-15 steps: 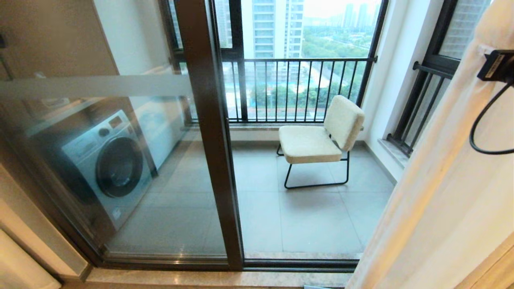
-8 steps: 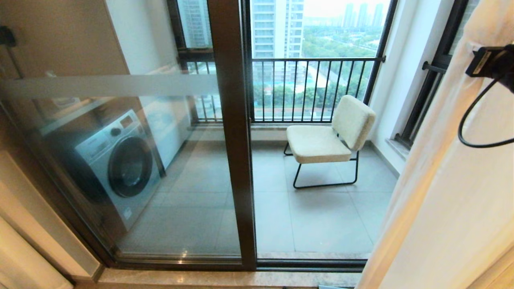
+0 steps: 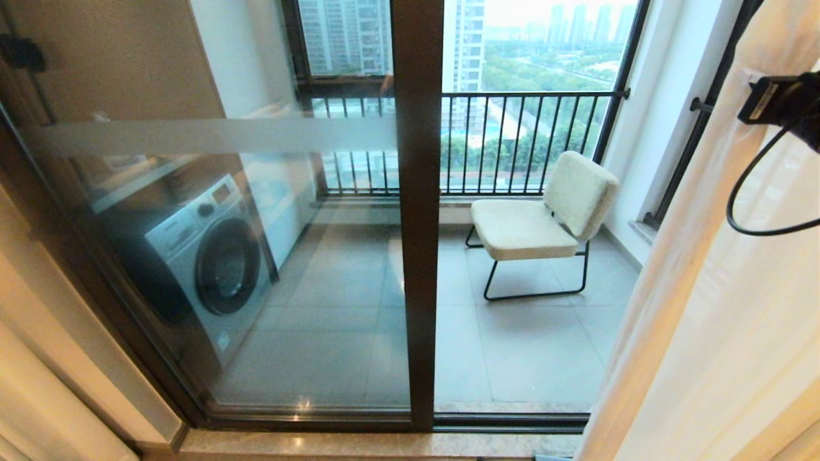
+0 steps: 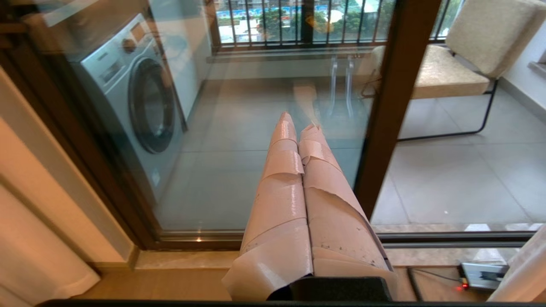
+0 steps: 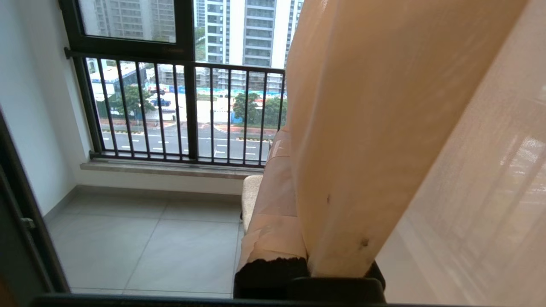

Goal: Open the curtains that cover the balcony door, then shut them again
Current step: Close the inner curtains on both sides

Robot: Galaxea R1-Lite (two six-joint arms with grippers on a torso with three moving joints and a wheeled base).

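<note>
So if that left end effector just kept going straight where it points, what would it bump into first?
Most likely the glass of the balcony door. The left end effector, shut, points at that pane, left of the dark upright; the washing machine stands behind the glass. Depth is unclear.

Balcony door (image 3: 418, 211) post at centre. Behind the glass: washing machine (image 3: 208, 256) at 9 o'clock, chair (image 3: 544, 224) at 2 o'clock before the railing (image 3: 512, 141). Curtains (image 3: 717, 307) gathered at 3 o'clock, right gripper (image 5: 298, 179) clamped on their fold.
</note>
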